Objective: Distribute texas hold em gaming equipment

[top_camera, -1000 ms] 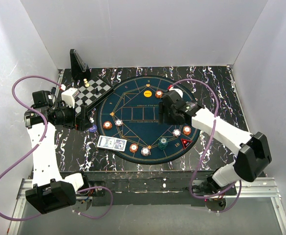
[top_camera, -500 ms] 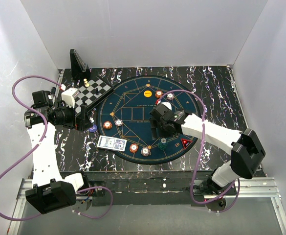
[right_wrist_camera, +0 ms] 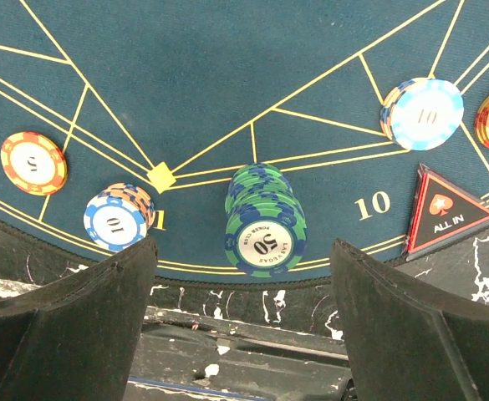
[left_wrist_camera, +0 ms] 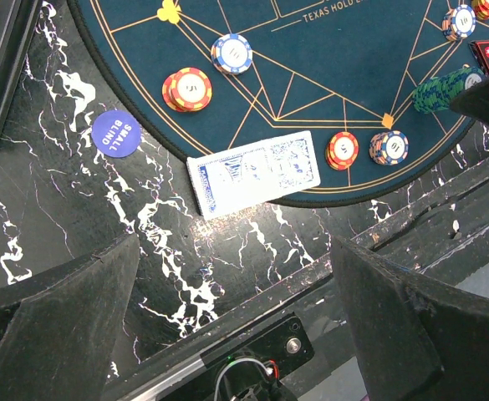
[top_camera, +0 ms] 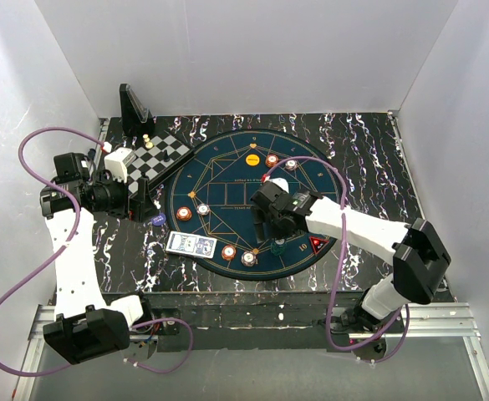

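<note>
A tall green chip stack stands on the dark blue mat near its front rim. My right gripper hovers over it, open, with a finger on each side and touching nothing. From above, that gripper sits just behind the green stack. A blue-backed card deck lies across the mat's front-left rim. My left gripper is open and empty, well back from the deck. Orange and white-blue chip stacks lie left of the green one.
A red ALL IN triangle lies right of the green stack, with another white-blue stack beyond it. A blue small-blind disc rests off the mat. The checkered board with small pieces stands at back left, beside my left gripper.
My right arm has swung left and toward the near edge, from over the right-hand chips to above the green stack, and its jaws spread a little wider. The left arm has not moved.
</note>
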Tool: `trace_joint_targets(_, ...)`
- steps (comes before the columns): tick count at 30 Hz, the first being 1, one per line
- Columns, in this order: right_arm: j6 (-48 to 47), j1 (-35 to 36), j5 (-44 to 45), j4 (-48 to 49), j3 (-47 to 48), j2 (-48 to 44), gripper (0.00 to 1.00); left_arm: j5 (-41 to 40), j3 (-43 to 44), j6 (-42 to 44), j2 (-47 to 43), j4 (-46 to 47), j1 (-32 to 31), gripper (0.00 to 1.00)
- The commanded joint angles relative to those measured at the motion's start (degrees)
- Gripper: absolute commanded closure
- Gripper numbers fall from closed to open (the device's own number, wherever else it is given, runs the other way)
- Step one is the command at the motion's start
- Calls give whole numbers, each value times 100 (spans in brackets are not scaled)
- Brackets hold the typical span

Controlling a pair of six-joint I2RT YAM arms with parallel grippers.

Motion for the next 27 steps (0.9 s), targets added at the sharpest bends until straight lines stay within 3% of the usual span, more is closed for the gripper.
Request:
trace_joint_targets(1,72,109,169,-209,291,85,9,100,64,-21,-75,23,30,0)
trace_joint_targets(18,54,179,239,-218,221,146,9,48,117,-74,-66,-4,30,0)
trace_joint_targets(27,-8,170,239,-25,116,453,14,65,125,-65,-40,31,30,0)
